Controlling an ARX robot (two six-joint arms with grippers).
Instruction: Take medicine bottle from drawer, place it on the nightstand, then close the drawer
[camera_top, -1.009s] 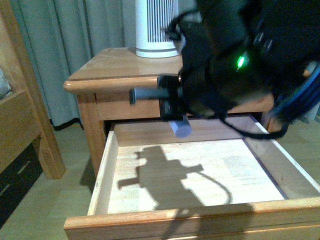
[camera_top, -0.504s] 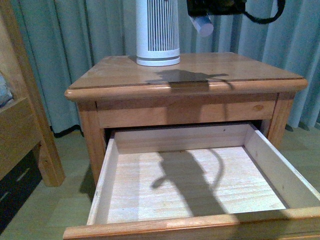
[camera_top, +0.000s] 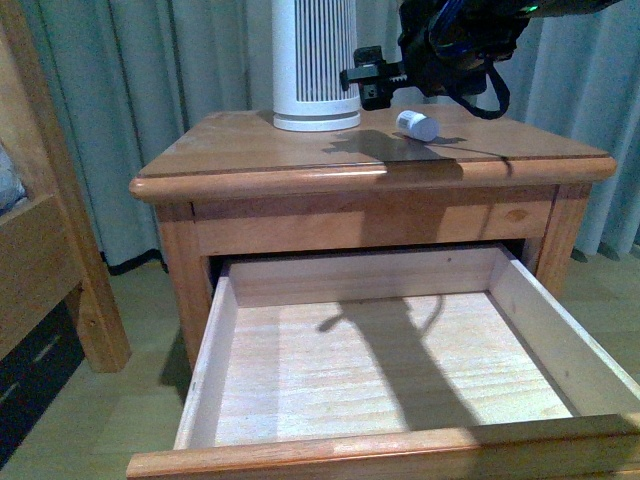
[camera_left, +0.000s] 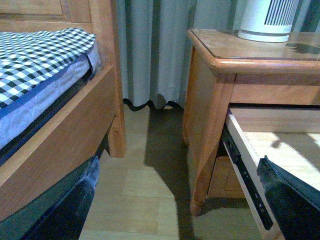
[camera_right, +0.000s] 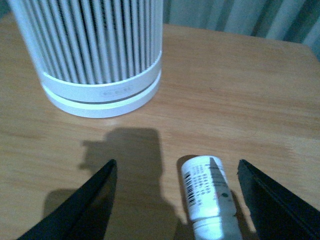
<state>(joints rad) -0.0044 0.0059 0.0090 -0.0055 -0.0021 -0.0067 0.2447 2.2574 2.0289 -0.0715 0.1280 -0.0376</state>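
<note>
The medicine bottle (camera_top: 417, 124) lies on its side on the nightstand (camera_top: 260, 140) top, right of the white ribbed device. My right gripper (camera_top: 425, 95) hovers just above it, open. In the right wrist view the bottle (camera_right: 206, 195) rests on the wood between the spread fingers (camera_right: 95, 200), touching neither. The drawer (camera_top: 400, 445) is pulled far out and its pale floor is bare. My left gripper (camera_left: 178, 162) is open and holds nothing, well out in front of the nightstand, with the drawer's side (camera_left: 270, 135) by its right finger.
A tall white ribbed device (camera_top: 315, 60) stands at the back of the nightstand top, close to the bottle. A wooden bed frame (camera_top: 50, 250) with checked bedding (camera_left: 45, 45) stands to the left. Curtains (camera_top: 150, 90) hang behind. Floor (camera_left: 150, 190) lies between bed and nightstand.
My right arm rose from over the drawer to the nightstand top with the bottle. Half a second ago the bottle hung in the air; now it lies on the wood and the jaws are open.
</note>
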